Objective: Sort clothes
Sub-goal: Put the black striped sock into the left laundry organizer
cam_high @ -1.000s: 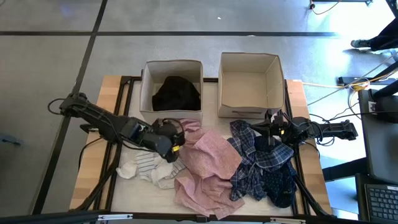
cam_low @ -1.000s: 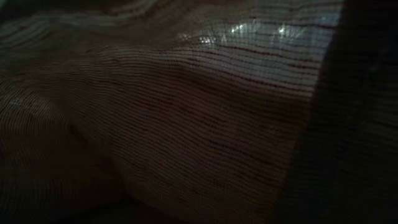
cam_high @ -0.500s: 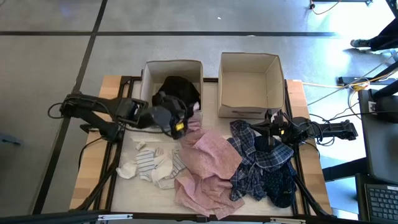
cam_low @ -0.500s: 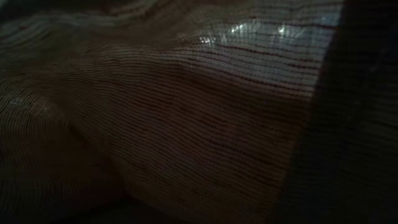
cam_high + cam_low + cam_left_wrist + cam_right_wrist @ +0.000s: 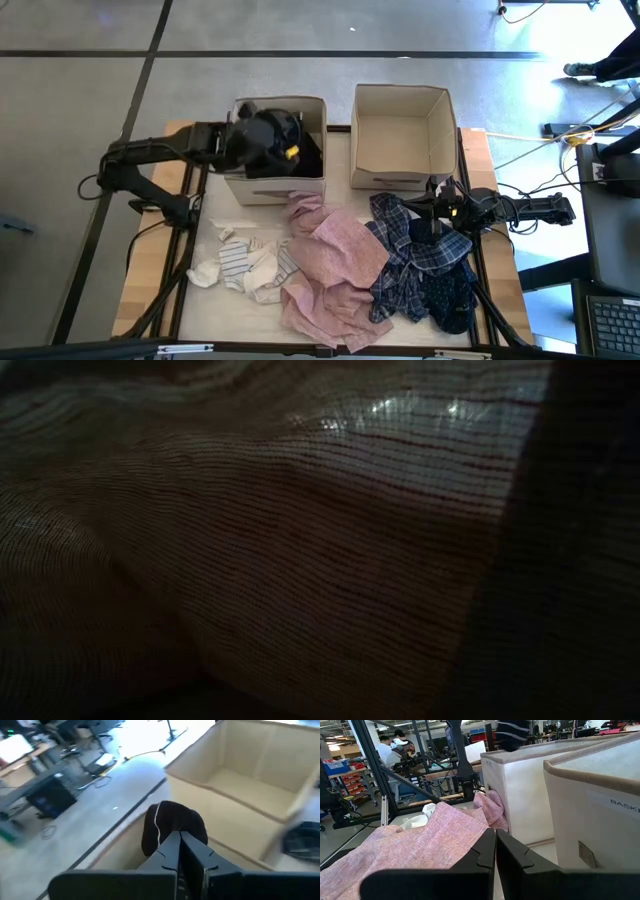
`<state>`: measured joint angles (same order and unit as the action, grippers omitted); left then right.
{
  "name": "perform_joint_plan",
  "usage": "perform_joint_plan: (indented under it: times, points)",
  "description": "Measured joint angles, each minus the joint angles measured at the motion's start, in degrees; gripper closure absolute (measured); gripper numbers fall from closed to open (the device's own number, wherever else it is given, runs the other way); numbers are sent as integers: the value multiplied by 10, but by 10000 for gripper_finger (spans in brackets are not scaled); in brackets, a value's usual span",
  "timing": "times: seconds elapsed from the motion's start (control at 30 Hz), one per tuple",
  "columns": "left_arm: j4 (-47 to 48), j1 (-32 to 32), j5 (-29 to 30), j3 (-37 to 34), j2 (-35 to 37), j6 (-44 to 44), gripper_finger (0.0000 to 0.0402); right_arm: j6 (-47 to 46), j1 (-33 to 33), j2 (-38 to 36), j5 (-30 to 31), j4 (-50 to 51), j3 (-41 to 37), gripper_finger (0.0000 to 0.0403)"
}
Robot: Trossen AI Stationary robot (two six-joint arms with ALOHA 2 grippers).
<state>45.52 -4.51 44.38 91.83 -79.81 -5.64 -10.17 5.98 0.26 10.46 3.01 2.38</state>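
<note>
My left gripper (image 5: 285, 140) is over the left beige box (image 5: 240, 170), shut on a black sock with white stripes (image 5: 170, 822). The sock also shows above the box in the right wrist view (image 5: 512, 732). A black garment (image 5: 305, 155) lies in that box. My right gripper (image 5: 432, 222) is shut, low over the blue plaid garment (image 5: 420, 255). Whether it touches the garment, I cannot tell. The pale pink garment (image 5: 335, 265) lies mid-table, the white and striped socks (image 5: 240, 268) to its left, and the dark navy garment (image 5: 450, 300) at the near right. My left gripper pinches the black sock between its two shut fingers at a bunched part (image 5: 175, 834) near their tips. The sock bulges out beyond the fingertips, lifted clear of the table and above the left box. One layer or several, I cannot tell.
The right beige box (image 5: 400, 165) stands beside the left one at the table's far side. Pink striped cloth (image 5: 300, 560) lies right against the low camera and fills its view. People and workbenches show in the room beyond the table (image 5: 395, 742).
My left gripper has risen from the sock pile at the table's left and gone toward the far edge, to above the left box, carrying the black sock lifted clear. The other socks have stayed on the table.
</note>
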Motion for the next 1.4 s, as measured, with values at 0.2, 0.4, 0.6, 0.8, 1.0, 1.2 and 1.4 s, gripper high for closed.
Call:
perform_joint_plan:
  times: [0.2,0.4,0.6,0.8,1.0,1.2,1.4]
  points:
    - [21,-54,-1,-4,0,14,401,0,0,0,0,0,0,386]
    - [66,-84,-9,-5,-8,-4,400,0,0,0,0,0,0,386]
    - [124,-101,-9,-5,-15,-46,400,0,0,0,0,0,0,386]
    - [160,-106,-9,-5,-35,-77,400,0,0,0,0,0,0,386]
    - [169,-106,-22,-5,-67,-87,400,0,0,0,0,0,0,386]
    - [171,-106,-22,-5,-97,-87,400,0,0,0,0,0,0,386]
    - [178,-107,-22,-5,-104,-94,400,0,0,0,0,0,0,386]
